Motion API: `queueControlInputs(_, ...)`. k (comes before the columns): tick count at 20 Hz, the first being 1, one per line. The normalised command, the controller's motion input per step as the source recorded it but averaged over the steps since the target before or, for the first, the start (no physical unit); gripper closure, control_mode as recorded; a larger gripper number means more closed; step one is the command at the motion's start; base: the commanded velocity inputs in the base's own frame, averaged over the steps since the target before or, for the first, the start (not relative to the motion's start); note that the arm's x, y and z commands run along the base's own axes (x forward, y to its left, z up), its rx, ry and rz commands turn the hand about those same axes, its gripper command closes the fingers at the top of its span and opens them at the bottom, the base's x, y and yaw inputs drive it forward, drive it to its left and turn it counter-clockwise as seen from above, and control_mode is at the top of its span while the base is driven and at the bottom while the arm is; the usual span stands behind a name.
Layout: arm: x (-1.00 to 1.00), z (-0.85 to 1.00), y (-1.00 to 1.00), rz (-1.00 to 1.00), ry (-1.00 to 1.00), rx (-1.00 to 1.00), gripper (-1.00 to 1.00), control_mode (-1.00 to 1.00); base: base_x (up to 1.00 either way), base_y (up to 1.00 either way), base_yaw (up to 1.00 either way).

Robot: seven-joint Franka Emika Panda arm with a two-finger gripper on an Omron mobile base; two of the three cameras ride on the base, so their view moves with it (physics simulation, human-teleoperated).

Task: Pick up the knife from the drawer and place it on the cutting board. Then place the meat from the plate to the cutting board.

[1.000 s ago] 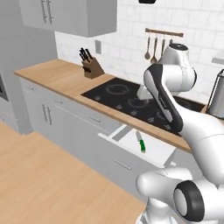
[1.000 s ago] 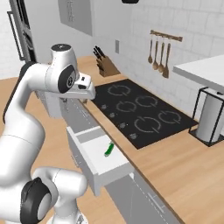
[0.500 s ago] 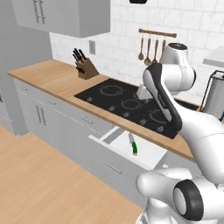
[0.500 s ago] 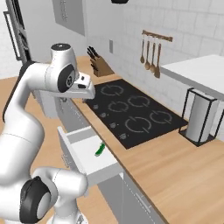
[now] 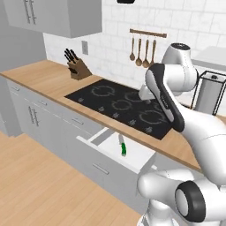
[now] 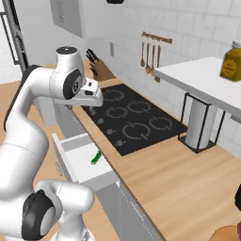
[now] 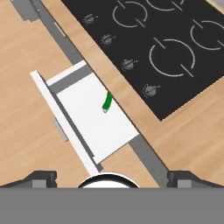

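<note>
Your end effector (image 7: pixel 112 177) is spread wide and empty, high over the drawer (image 7: pixel 94 120); the knife (image 7: pixel 106 101) lies straight ahead below, its length pointing away from you.

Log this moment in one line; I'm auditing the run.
stage: approach | drawer: open | knife: lying inside | gripper: open, empty, above drawer

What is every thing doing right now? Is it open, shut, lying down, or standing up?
drawer: pulled open.
knife: lying flat inside the drawer, not held.
gripper: open, empty, high above the drawer.
knife block: standing on the counter, with black-handled knives in it.
spoons: hanging from a wall rail.
paper towel roll: standing upright in its holder.
yellow bottle: standing on the white shelf.
</note>
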Motion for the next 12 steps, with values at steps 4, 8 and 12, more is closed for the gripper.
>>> queueControlInputs(4,-0.26,-0.30,0.00,0.02,0.11,0.00,-1.00,-1.00,0.00,0.00,0.00)
queueControlInputs(8,-0.25,-0.63,0.52,0.13,0.07,0.00,-1.00,-1.00,0.00,0.00,0.00)
queueControlInputs(12,-0.10,-0.84,1.00,0.20,-0.01,0.00,-1.00,-1.00,0.00,0.00,0.00)
